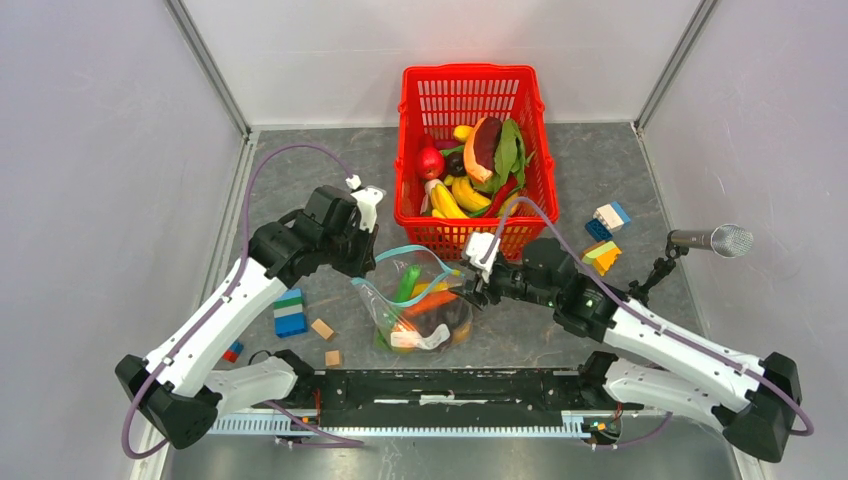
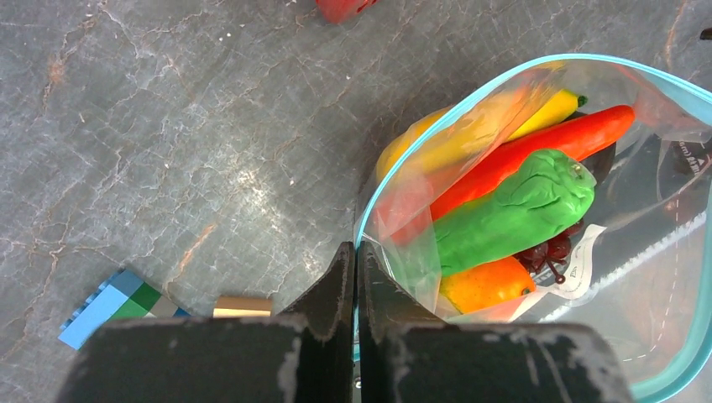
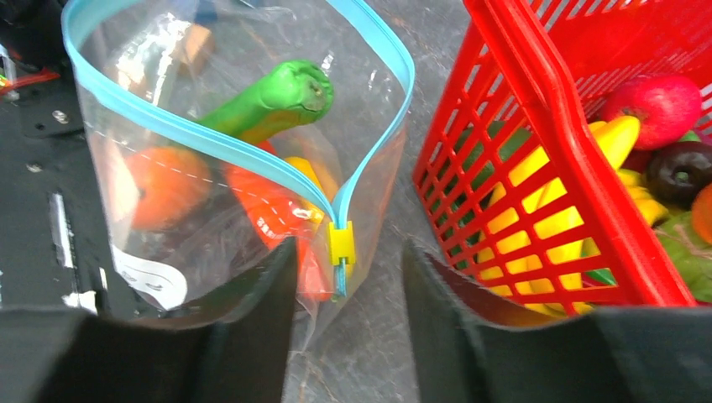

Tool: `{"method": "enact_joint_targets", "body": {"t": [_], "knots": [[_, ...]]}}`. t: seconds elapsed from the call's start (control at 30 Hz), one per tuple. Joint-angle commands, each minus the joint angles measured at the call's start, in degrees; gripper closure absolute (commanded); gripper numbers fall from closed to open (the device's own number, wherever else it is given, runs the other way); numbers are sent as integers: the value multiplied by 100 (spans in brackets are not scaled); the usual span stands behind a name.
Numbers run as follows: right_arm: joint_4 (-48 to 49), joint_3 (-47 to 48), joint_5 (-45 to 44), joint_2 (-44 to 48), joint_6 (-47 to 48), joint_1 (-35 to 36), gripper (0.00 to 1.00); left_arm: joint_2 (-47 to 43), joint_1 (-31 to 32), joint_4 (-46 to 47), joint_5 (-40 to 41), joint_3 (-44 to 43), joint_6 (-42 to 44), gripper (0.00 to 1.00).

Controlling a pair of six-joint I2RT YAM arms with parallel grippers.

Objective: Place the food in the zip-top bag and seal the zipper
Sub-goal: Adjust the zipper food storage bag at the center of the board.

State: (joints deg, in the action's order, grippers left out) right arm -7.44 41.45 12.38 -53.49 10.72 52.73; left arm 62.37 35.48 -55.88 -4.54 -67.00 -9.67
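Note:
The clear zip-top bag [image 1: 418, 305] stands open on the table in front of the red basket, its light-blue zipper [image 3: 210, 138] spread in a loop. Inside lie a long green vegetable [image 2: 512, 210], a red-orange carrot-like piece [image 2: 537, 155], a yellow banana [image 2: 504, 126], purple grapes [image 2: 550, 252] and an orange piece [image 2: 487, 284]. My left gripper [image 2: 355, 252] is shut on the bag's mouth edge at its left end. My right gripper [image 3: 351, 250] is open, its jaws on either side of the yellow slider [image 3: 341, 243] at the zipper's right end, not touching it.
The red basket [image 1: 470, 90] with more toy food stands just behind the bag, close to my right gripper's outer finger [image 3: 437, 285]. Coloured blocks [image 1: 290, 313] and wooden cubes [image 1: 322, 329] lie left; more blocks [image 1: 602, 256] and a microphone [image 1: 712, 240] lie right.

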Motion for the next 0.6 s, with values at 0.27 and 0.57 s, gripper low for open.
{"method": "enact_joint_targets", "body": {"t": [0.27,0.57], "knots": [[2129,-1629,803,1139,-1208,-480,23,-209,2,436,55,29,282,98],[3296,-1788,766,889,-1716,-547,26,-231,2,468,34,73,326,98]]}}
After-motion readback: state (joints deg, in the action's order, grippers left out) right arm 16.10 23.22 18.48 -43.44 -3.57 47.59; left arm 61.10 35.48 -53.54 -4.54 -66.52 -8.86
